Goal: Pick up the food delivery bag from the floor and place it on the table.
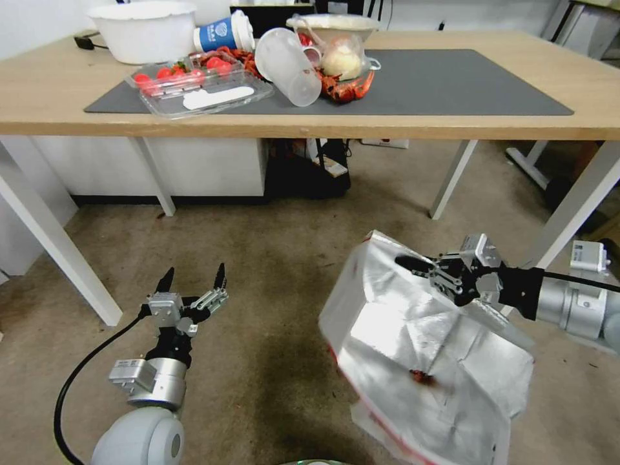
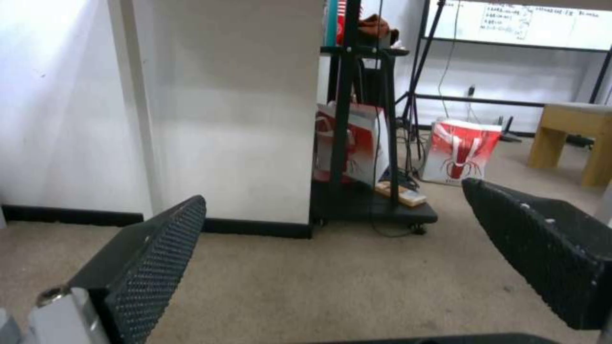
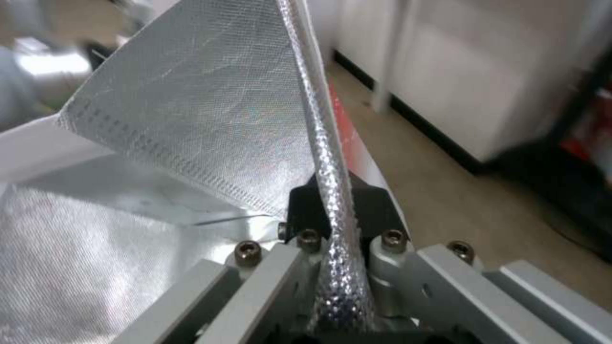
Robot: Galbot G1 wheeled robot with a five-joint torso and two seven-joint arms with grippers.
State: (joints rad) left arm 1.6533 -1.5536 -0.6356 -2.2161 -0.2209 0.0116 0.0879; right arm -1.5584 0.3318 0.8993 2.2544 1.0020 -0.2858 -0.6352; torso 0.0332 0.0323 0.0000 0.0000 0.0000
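The food delivery bag (image 1: 420, 349) hangs at about 4 o'clock in the head view, mouth up, its crinkled silver foil lining facing the camera and a strip of red trim along its lower left edge. Its upper rim is pinched by the right gripper (image 1: 423, 266), which reaches in from 3 o'clock. In the right wrist view the foil-lined rim (image 3: 334, 191) runs straight down between the two black jaws, which are closed tight on it, with the open foil interior spreading to one side. Whether the bag's bottom rests on the floor (image 1: 258, 258) cannot be told.

At 12 o'clock stands the counter (image 1: 452, 123), a long light-wood top on white legs with a dark grey mat (image 1: 452, 84). The left half of the mat is crowded: a clear tray of strawberries (image 1: 194, 87), a tipped clear plastic cup (image 1: 287, 64), a blue-and-white paper cup (image 1: 223, 33), a white basin (image 1: 145, 29), a small clear bag with a pale bun (image 1: 342, 59) and red crayfish (image 1: 345, 89). The right half of the mat is bare. A white counter leg (image 1: 578, 200) slants down just beyond the right gripper.

The left gripper (image 1: 192, 281) hovers at 7 o'clock above the carpet, well apart from the bag, its jaws spread wide and holding nothing. The left wrist view shows its textured fingers (image 2: 159, 258) apart over the carpet.
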